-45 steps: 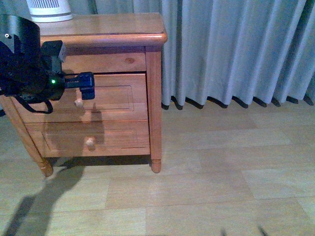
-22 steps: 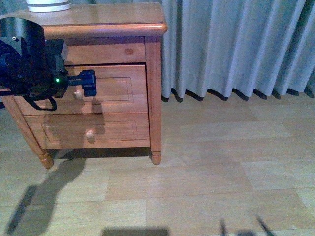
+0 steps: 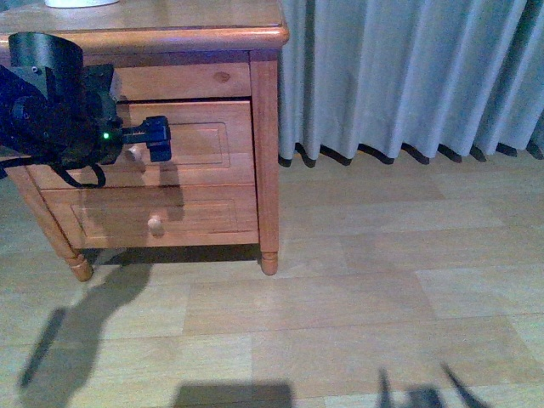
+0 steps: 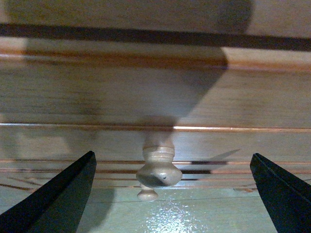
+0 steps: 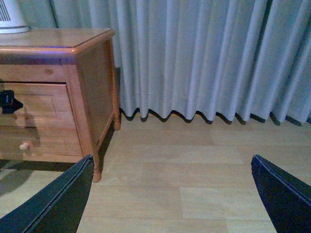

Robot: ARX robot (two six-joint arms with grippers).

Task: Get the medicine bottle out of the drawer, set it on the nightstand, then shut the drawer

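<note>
The nightstand (image 3: 265, 127) stands at the left in the front view. Its upper drawer (image 3: 204, 157) is shut, so the medicine bottle is hidden. My left gripper (image 3: 156, 139) is open right at the drawer's round knob (image 3: 136, 154). In the left wrist view the knob (image 4: 159, 168) sits between the two open fingers (image 4: 63, 199), nearer one of them and touching neither, in my left gripper (image 4: 172, 154). My right gripper (image 5: 170, 158) is open and empty above the floor, well to the right of the nightstand (image 5: 92, 73). Its shadow shows at the bottom of the front view (image 3: 421, 395).
The lower drawer (image 3: 204, 223) with its own knob (image 3: 155, 224) is shut. A large white ribbed object (image 5: 9, 17) stands on the nightstand top. A grey curtain (image 3: 408, 76) hangs behind, above the wooden floor (image 3: 357, 297).
The view has shifted, so the nightstand sits higher in the frame. My left gripper stays at the upper drawer's knob. My right gripper's shadow has come further into view at the bottom.
</note>
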